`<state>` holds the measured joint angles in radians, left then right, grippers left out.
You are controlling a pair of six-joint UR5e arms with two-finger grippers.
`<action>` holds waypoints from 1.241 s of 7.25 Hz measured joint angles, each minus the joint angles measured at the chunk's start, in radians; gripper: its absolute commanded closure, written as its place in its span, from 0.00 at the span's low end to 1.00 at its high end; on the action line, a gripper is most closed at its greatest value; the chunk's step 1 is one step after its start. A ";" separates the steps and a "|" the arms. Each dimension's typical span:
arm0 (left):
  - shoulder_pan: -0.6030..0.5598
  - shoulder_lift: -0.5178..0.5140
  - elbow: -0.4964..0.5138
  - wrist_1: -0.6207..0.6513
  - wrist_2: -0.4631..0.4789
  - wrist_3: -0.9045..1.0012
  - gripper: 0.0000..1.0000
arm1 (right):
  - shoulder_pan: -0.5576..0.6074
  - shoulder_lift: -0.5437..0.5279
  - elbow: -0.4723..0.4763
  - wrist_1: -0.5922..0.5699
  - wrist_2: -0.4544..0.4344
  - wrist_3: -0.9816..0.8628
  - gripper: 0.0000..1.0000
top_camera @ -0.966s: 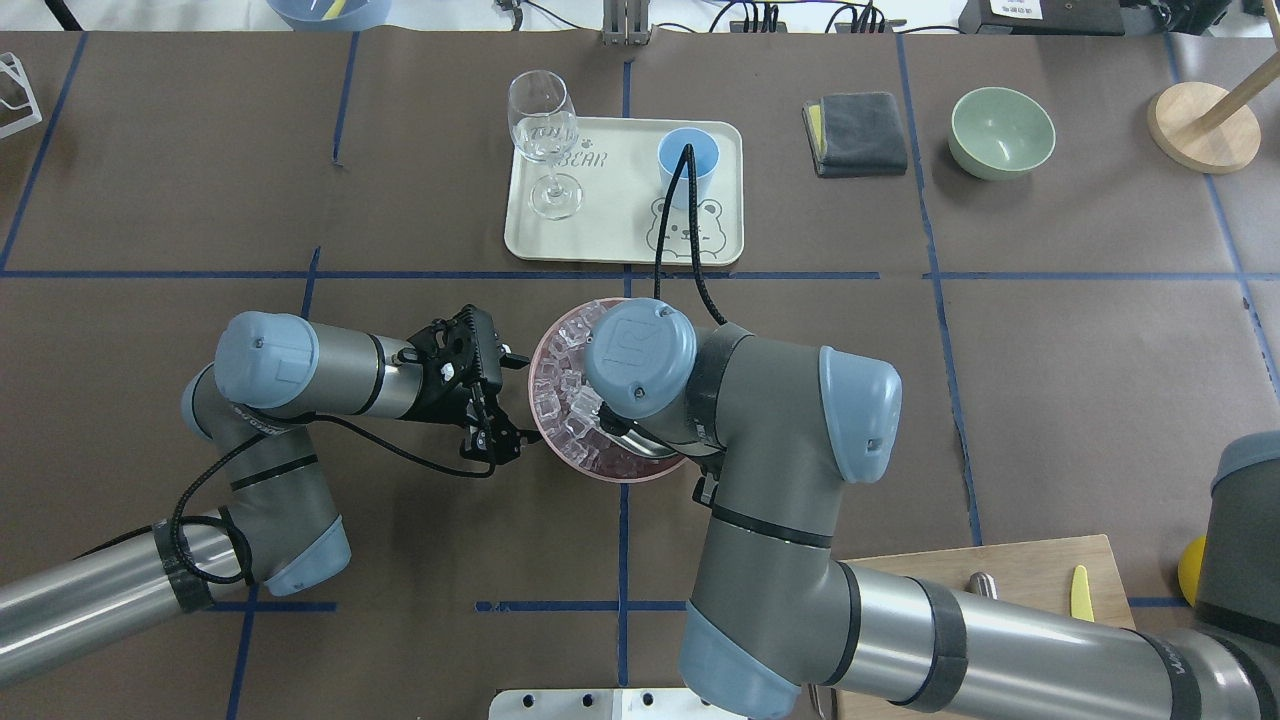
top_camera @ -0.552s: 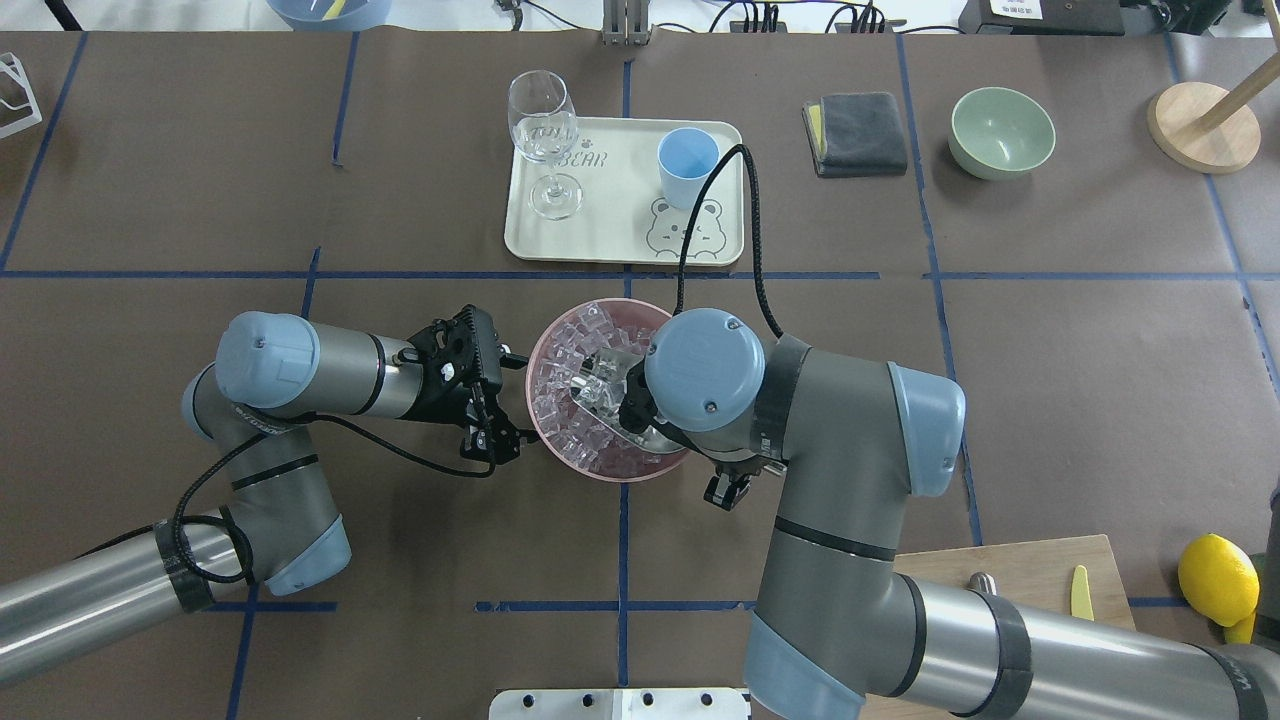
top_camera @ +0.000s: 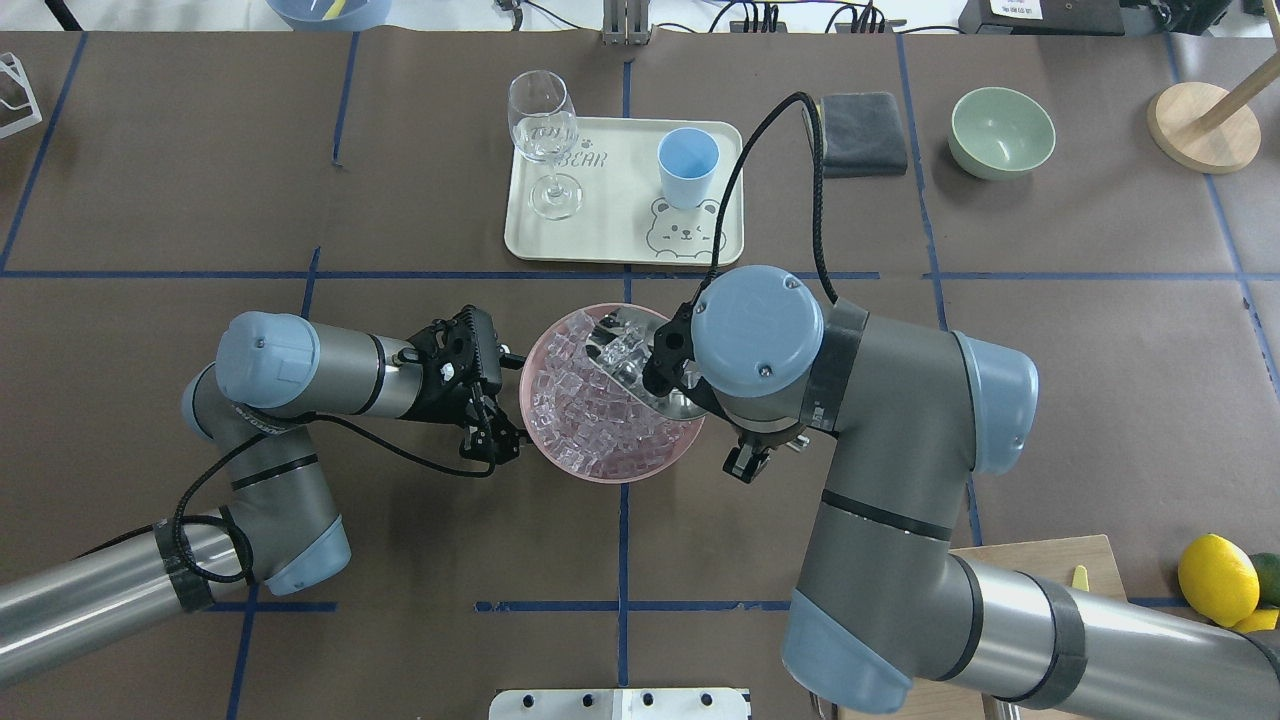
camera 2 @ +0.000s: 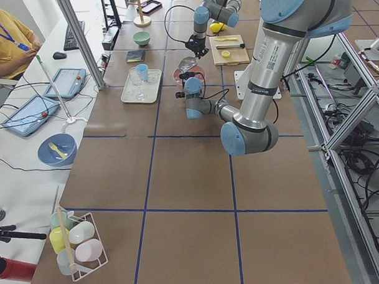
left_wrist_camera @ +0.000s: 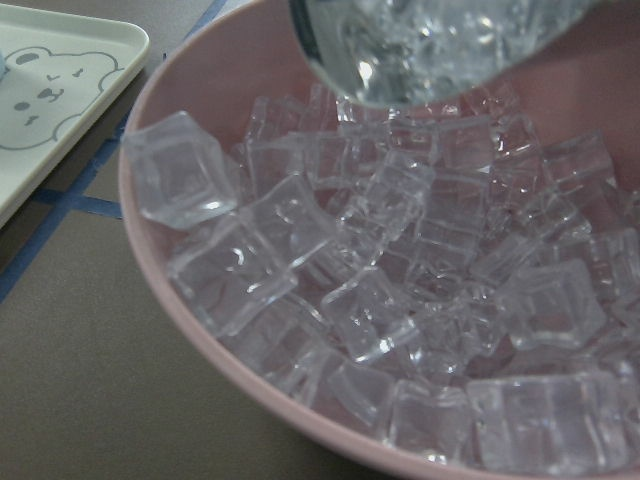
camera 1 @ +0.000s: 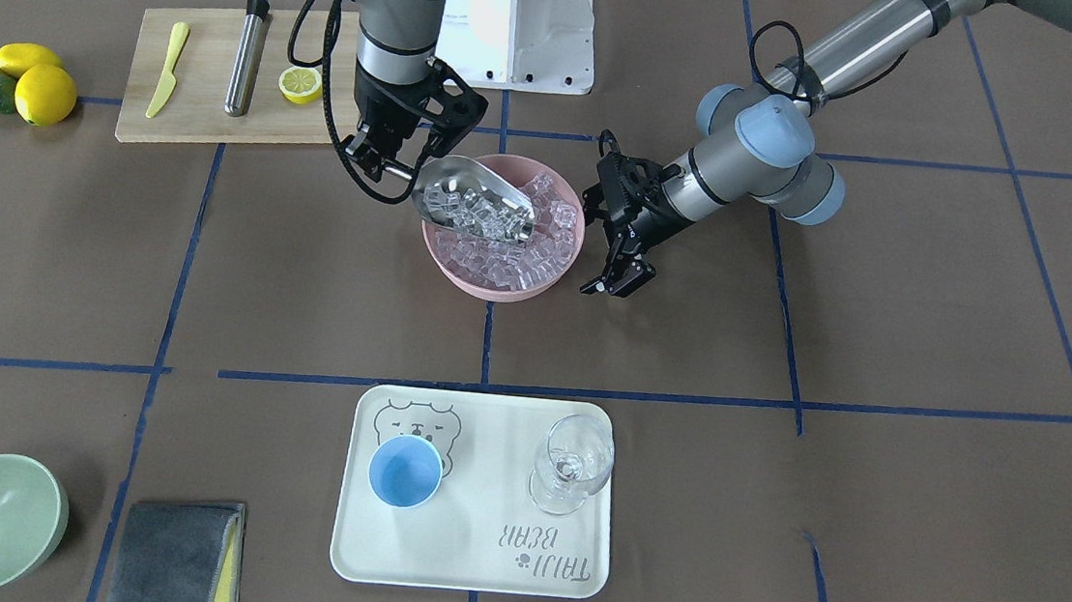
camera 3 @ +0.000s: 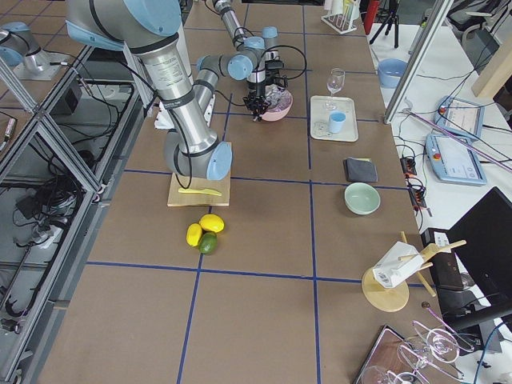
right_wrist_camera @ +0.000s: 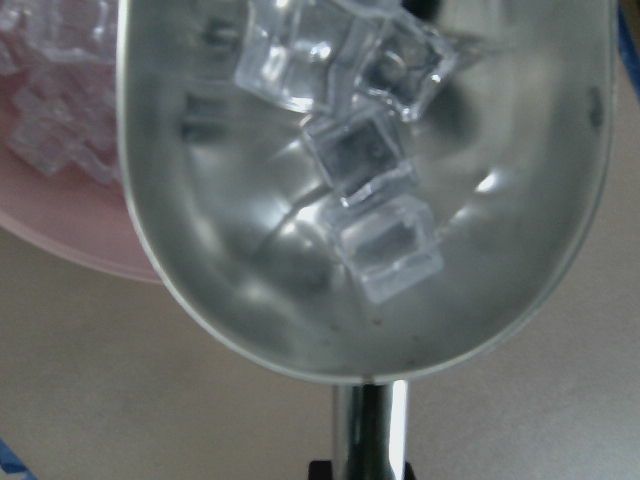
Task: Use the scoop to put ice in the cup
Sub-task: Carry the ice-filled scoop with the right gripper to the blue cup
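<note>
My right gripper point(camera 1: 391, 169) pinches the shiny steel scoop point(camera 1: 472, 200) | clear ice cubes point(right_wrist_camera: 385, 245) inside, over the round pink bowl point(camera 1: 498, 291) | small light-blue cup point(camera 1: 406, 472) on cream tray point(camera 1: 474, 567) | left gripper point(camera 1: 617, 281): its jaws are wide open

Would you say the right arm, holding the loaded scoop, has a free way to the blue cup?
Probably yes: the scoop hangs above the pink bowl, nothing stands between it and the cup, and the wine glass is off to one side.
</note>
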<state>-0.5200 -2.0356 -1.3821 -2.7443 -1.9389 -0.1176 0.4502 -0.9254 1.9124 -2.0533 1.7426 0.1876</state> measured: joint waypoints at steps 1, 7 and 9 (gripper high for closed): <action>0.000 0.000 0.000 0.000 0.000 0.000 0.00 | 0.036 0.020 0.002 -0.074 0.004 -0.009 1.00; 0.000 -0.003 0.000 0.000 0.000 -0.001 0.00 | 0.315 0.290 -0.320 -0.272 0.085 -0.231 1.00; 0.000 -0.003 0.000 0.000 0.000 -0.001 0.00 | 0.355 0.387 -0.529 -0.273 0.076 -0.317 1.00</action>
<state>-0.5200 -2.0386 -1.3821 -2.7443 -1.9389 -0.1181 0.8049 -0.5386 1.3832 -2.3259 1.8188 -0.1296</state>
